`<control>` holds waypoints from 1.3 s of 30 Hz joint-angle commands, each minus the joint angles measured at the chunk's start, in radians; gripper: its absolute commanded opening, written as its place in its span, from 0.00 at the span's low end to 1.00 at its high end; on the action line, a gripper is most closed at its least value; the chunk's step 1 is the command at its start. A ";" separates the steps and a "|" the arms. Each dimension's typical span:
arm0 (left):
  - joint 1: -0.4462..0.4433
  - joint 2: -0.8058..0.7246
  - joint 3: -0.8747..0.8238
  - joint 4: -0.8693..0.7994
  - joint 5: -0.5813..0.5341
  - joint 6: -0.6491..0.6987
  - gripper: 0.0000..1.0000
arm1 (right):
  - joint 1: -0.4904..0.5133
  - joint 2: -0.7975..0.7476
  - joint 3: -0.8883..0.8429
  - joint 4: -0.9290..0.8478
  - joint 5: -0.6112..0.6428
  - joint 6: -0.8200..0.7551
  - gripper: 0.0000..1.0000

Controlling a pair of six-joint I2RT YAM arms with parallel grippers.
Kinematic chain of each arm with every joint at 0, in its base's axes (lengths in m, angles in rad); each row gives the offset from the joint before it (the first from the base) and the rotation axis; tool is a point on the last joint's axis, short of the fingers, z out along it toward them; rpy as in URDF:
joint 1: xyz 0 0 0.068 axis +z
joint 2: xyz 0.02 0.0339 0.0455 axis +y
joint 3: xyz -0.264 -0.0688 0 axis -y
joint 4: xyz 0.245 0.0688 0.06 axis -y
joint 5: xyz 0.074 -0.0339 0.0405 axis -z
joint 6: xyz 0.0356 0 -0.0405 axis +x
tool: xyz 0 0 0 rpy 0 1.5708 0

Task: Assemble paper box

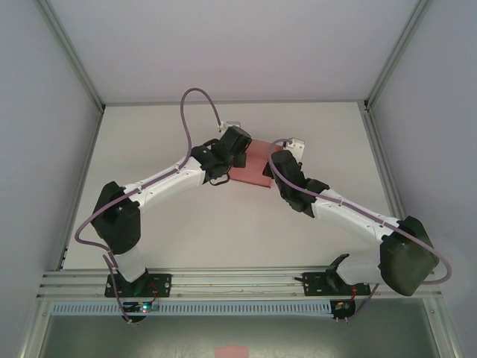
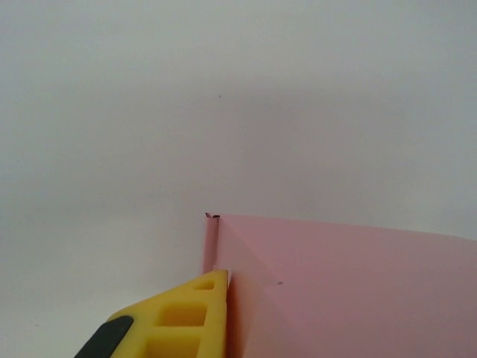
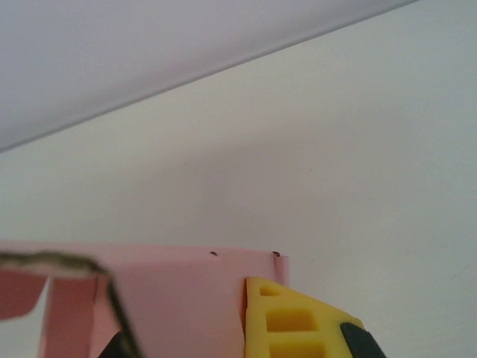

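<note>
The left hand (image 1: 244, 153) is closed almost fully on the paper box (image 1: 253, 170). In the left wrist view one yellow finger (image 2: 190, 317) shows, its inner face tight against the box's thin upright side wall at a corner. The other finger is hidden behind the pink card. The right hand (image 1: 279, 155) is closed as far as it goes. In the right wrist view its yellow finger (image 3: 287, 321) stands just beside the box's end wall, at the corner, but I cannot tell whether any card is nipped between the fingers. A blurred strip with a tan edge (image 3: 59, 261) crosses the lower left of that view, too close to the lens to make out.

From above, the two hands meet at opposite ends of the box, the left at its upper-left edge and the right at its right corner. The box is held up over the pale counter (image 1: 223, 231), toward the back of it and only a short way in front of the back wall (image 1: 238, 45). Both arms reach inward from their bases at the near edge, each trailing a purple cable (image 1: 195, 93). A small pink rectangle (image 1: 231, 351) sits at the bottom of the overhead view, below the rail, partly cut off
</note>
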 commanded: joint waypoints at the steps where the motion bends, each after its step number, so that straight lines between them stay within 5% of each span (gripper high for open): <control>1: 0.012 0.010 -0.036 0.051 -0.027 -0.107 0.11 | 0.003 0.026 0.004 0.132 0.110 0.167 0.04; 5: 0.007 0.035 -0.078 0.098 0.027 -0.042 0.13 | 0.001 0.084 0.006 0.127 0.078 0.118 0.07; 11: 0.005 0.066 -0.174 0.182 0.070 -0.039 0.15 | -0.003 0.143 -0.145 0.404 0.050 0.018 0.03; 33: -0.077 0.062 -0.486 0.479 0.145 -0.020 0.17 | 0.038 0.132 -0.407 0.586 -0.033 -0.139 0.01; 39: -0.077 0.047 -0.404 0.409 0.239 -0.109 0.16 | 0.042 0.126 -0.392 0.550 -0.058 -0.059 0.00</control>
